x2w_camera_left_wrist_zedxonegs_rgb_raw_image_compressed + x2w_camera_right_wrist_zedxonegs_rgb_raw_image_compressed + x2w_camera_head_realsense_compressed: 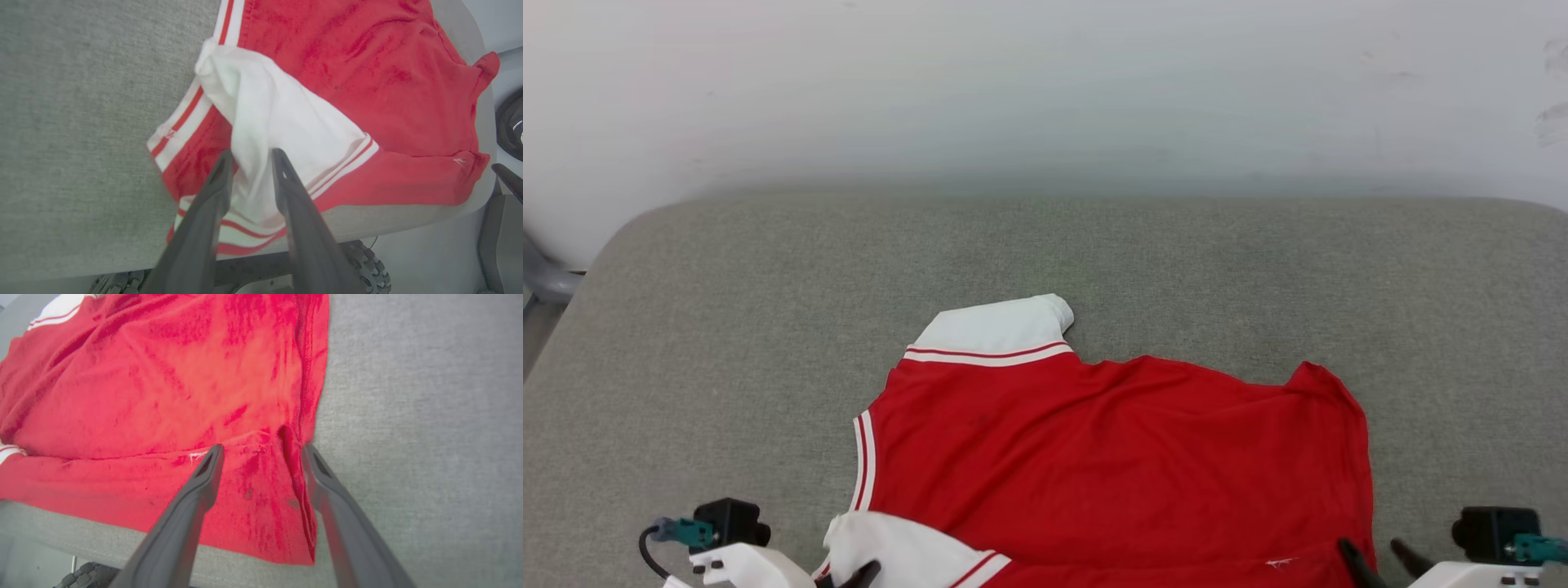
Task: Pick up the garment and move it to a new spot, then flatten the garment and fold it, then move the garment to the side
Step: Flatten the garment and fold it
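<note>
- The garment (1111,457) lay spread on the grey padded surface (768,327), red side up, at the near edge, a bit right of centre in the head view.
- No number or lettering was visible on the upward face.
- The far white sleeve (996,327) lay flat, pointing away from me, with striped trim where it met the red.
- The near white sleeve (278,114) was folded over onto the red body, bunched and wrinkled.
- My left gripper (251,157) sat at that near sleeve, at the lower left of the head view.
- Its fingers were narrowed with white fabric between them and creases running toward the gap. I couldn't tell if it was clamped or only straddling.
- My right gripper (261,451) was at the garment's near right corner by the hem.
- Its fingers were spread wide and released, with one tip on the red cloth and the other at the side edge, next to a small raised fold.
- The hem there stopped just short of the surface's front edge.
- The right side edge of the garment was slightly wavy, and the grey surface beyond it was bare.
</note>
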You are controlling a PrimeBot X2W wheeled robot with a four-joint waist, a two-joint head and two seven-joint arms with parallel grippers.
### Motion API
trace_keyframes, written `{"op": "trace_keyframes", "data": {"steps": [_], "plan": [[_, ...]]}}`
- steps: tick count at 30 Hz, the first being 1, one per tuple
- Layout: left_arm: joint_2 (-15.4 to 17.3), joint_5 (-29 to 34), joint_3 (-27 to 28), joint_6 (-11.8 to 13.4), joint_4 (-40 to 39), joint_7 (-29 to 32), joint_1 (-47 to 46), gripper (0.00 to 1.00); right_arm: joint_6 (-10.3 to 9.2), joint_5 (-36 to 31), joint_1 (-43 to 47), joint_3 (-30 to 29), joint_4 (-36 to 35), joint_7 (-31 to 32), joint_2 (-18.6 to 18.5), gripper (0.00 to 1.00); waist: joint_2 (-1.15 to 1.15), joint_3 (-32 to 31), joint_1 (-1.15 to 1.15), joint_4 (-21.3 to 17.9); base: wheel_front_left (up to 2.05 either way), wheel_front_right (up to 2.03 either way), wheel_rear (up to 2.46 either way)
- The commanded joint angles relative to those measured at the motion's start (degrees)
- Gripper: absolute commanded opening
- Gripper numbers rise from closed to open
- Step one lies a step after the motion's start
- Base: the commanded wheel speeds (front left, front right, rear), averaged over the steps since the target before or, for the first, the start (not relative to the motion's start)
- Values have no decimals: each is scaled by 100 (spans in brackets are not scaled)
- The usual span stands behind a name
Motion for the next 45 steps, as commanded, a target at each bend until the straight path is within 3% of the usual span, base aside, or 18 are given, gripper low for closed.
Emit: {"op": "trace_keyframes", "data": {"steps": [1, 5, 10, 21, 26, 35, 39, 45], "plan": [[10, 86, 11, -28, -18, -110, -84, 100, -3, -56, -64, -33, -40, -255, 26, 100, 0, -32, 0, -25, 0, 0, 0], [-13, 376, 79, -16, -112, -525, -258, 100, -4, -241, -254, -100, -108, -1093, 101, 100, 0, -76, 0, -80, 0, 0, 0], [-75, 769, 135, -139, -190, -1140, -573, 100, -3, -444, -497, -202, -304, -1653, 200, 100, 0, 23, 0, -159, 0, 0, 0], [-239, 1641, 422, -139, -389, -2670, -1494, 100, -4, -727, -1149, -276, -979, -1831, 299, 100, 0, 928, 0, -383, 0, 0, 0], [-252, 1766, 470, -223, -261, -2875, -1977, 100, -4, -695, -1462, -183, -1185, -1855, 304, 100, 0, 1427, 0, -553, 0, 0, 0], [-7, 1637, 280, -805, 519, -2194, -3304, 100, -3, -581, -1946, -111, -1019, -2029, 303, 100, 0, 2007, 0, -933, 0, 0, 0], [128, 1470, 106, -1009, 761, -1593, -3703, 100, -3, -527, -1996, -107, -895, -2099, 304, 100, 0, 2102, 0, -1066, 0, 0, 0], [442, 895, -287, -1222, 1140, -23, -4344, 100, -3, -392, -2038, -92, -684, -2246, 304, 100, 0, 2257, 0, -1293, 0, 0, 0]]}}
